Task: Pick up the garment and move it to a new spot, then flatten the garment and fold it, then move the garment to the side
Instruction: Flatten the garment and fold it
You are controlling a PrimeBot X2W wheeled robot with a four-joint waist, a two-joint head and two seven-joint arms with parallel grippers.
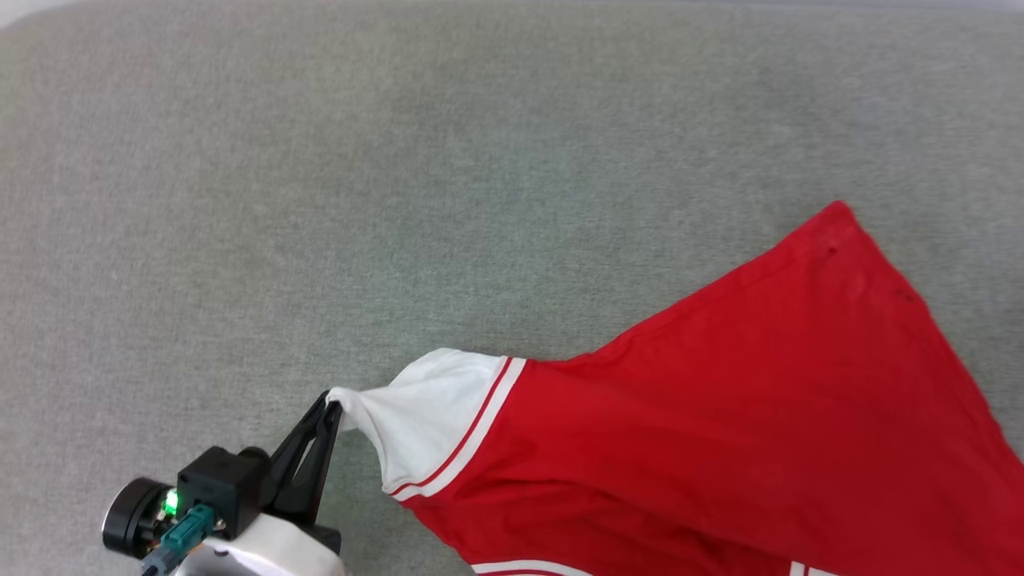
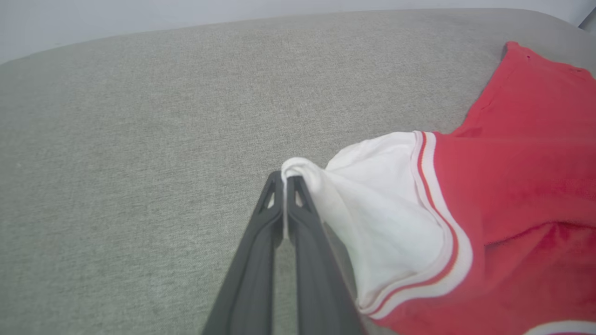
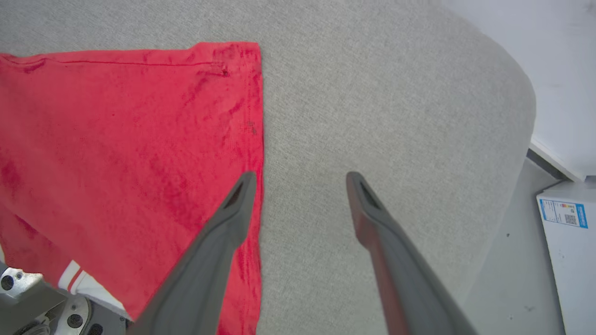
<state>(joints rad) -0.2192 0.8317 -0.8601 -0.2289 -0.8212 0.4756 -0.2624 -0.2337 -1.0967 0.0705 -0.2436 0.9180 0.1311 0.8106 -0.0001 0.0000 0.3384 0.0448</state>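
The red garment lies plain side up across the lower right of the grey surface, its lettering hidden. One white sleeve with red-and-white trim stretches toward the lower left. My left gripper is shut on the tip of that sleeve; the left wrist view shows the white sleeve pinched between the closed fingers of my left gripper. In the right wrist view, my right gripper hangs open above the garment's straight side edge, nothing between its fingers.
The grey padded surface spreads wide to the left and back. In the right wrist view its rounded edge drops to the floor, where a white box with a label stands beside a pale wall.
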